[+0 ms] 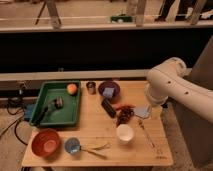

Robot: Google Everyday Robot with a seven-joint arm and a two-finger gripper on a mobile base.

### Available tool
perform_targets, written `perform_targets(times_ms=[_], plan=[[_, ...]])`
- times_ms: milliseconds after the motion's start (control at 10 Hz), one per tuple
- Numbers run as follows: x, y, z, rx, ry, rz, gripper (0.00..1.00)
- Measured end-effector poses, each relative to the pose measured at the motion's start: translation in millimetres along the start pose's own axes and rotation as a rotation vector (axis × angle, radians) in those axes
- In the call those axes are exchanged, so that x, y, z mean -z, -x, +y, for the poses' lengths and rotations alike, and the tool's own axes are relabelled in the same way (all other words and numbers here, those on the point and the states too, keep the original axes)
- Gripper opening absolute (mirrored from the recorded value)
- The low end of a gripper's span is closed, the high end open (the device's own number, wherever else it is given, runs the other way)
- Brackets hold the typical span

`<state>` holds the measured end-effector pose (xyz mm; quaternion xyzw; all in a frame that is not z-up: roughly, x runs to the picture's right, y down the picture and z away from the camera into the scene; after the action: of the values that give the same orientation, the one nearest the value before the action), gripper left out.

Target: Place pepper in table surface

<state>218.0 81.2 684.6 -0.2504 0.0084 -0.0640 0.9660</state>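
Observation:
The pepper (126, 108) is a small red-orange slender shape on the table surface (95, 125), right of centre. It lies among dark reddish bits, next to a black oblong object (108, 107). My white arm (170, 85) reaches in from the right. Its gripper (155, 113) hangs over the table's right edge, right of the pepper, beside a grey-blue cloth (142, 111). Nothing shows in the gripper.
A green tray (42, 97) holds an orange fruit (72, 88) and dark items at the left. A purple bowl (109, 91) and a small dark cup (91, 87) stand at the back. A white cup (125, 133), an orange bowl (46, 142), a small blue bowl (72, 145) and a fork (146, 131) are at the front.

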Motion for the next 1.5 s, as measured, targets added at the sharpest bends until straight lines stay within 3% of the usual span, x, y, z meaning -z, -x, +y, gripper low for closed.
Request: perform_targets(times_ms=[400, 800, 1100, 1300, 1400, 1500], plan=[[3.1, 50.5, -20.3, 0.088, -0.023, -0.005, 0.8], [1.1, 61.1, -29.3, 0.138, -0.031, -0.018, 0.8], [0.8, 89.0, -41.3, 0.194, -0.038, -0.031, 0.8], [0.2, 89.8, -45.2, 0.223, -0.039, -0.034, 0.79], [-1.9, 92.7, -45.6, 0.23, -0.047, -0.045, 0.74], [-7.7, 100.4, -45.8, 0.244, -0.057, -0.054, 0.62]])
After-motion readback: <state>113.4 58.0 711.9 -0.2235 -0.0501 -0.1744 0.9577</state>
